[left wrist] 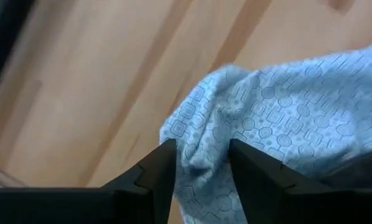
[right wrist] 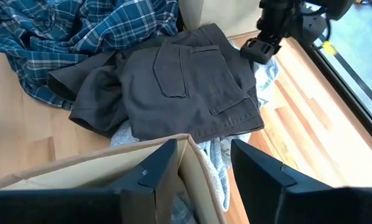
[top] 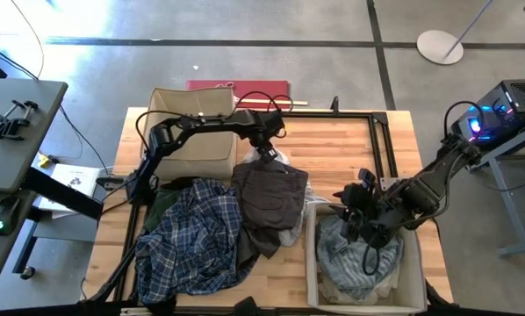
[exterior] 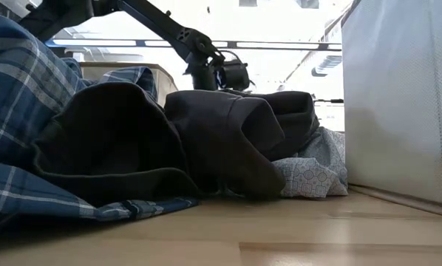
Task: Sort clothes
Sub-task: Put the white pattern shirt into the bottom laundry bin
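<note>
A pile of clothes lies on the wooden table: a blue-and-white plaid shirt (top: 192, 237), a dark grey garment (top: 267, 197) on top, and a dark green one (top: 161, 202) at the left. A pale patterned garment (left wrist: 285, 106) sticks out from under the dark grey one's far edge. My left gripper (top: 267, 151) points down on it, fingers closing about a ridge of it. My right gripper (right wrist: 204, 162) hovers open over the near-right beige box (top: 313, 254), which holds pale grey-blue garments (top: 359, 254). My left gripper (left wrist: 201, 168) has a raised fold of the pale patterned garment (left wrist: 204, 146) between its two fingers, near the cloth's free far edge. The fingers come steeply from above. The rest of the garment lies slack on the table, running under the dark grey garment (right wrist: 186, 87).
A second beige box (top: 192, 132) stands at the far left of the table. A black frame rail (top: 333, 112) runs along the far edge and down the right. Bare wood (top: 341, 149) lies between the pile and that rail.
</note>
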Tool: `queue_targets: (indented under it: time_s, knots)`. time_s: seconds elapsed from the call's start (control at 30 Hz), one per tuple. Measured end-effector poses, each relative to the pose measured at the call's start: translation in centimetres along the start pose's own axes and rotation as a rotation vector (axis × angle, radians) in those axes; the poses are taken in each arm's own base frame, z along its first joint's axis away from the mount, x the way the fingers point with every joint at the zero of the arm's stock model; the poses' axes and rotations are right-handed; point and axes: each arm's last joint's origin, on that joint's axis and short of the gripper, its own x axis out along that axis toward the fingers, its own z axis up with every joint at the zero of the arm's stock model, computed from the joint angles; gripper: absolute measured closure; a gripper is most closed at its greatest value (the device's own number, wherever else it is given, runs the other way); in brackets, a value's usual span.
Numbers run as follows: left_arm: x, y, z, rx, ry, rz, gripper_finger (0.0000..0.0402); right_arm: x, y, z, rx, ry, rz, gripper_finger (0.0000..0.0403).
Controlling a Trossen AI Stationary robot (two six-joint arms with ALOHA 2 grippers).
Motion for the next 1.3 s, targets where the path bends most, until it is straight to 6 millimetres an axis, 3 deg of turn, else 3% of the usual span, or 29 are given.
queue_targets:
  time_s: [0.2, 0.37, 0.53, 0.6, 0.7, 0.9, 1.07, 1.2, 1.3]
  knots:
    - [0.2, -0.3, 0.0, 0.078, 0.002, -0.017, 0.0307, 0.0, 0.0, 0.0, 0.009, 0.004, -0.003, 0.0263]
    - [-0.1, -0.5, 0.0, 0.156, -0.005, -0.084, 0.0387, 0.0, 0.0, 0.0, 0.011, 0.004, -0.003, 0.0263]
    - [-1.5, -1.1, 0.2, 0.178, -0.037, -0.175, 0.04, 0.0, 0.0, -0.2, -0.012, 0.043, 0.029, 0.0263]
    - [-3.6, -1.3, 0.8, 0.186, -0.094, -0.155, 0.04, 0.0, 0.0, -0.2, -0.023, 0.044, 0.029, 0.0263]
    - [-8.4, -1.3, 2.0, 0.195, -0.234, -0.138, 0.0401, 0.1, -0.2, 0.0, -0.043, 0.023, 0.003, 0.0263]
    - [-21.1, -1.0, 2.7, 0.228, -0.608, -0.136, 0.0401, 2.0, -2.5, 1.9, -0.043, -0.018, -0.157, 0.0249]
    - [-30.6, -1.4, 1.0, 0.317, -0.944, -0.136, 0.0401, 4.2, -5.4, 4.4, -0.112, -0.014, -0.243, 0.0199]
    - [-35.4, -1.9, -0.8, 0.367, -1.111, -0.141, 0.0401, 5.6, -8.3, 6.6, -0.081, -0.045, -0.247, 0.0143]
    - [-37.3, -2.4, -1.8, 0.386, -1.184, -0.152, 0.0402, 6.6, -10.7, 8.1, -0.021, -0.072, -0.235, 0.0112]
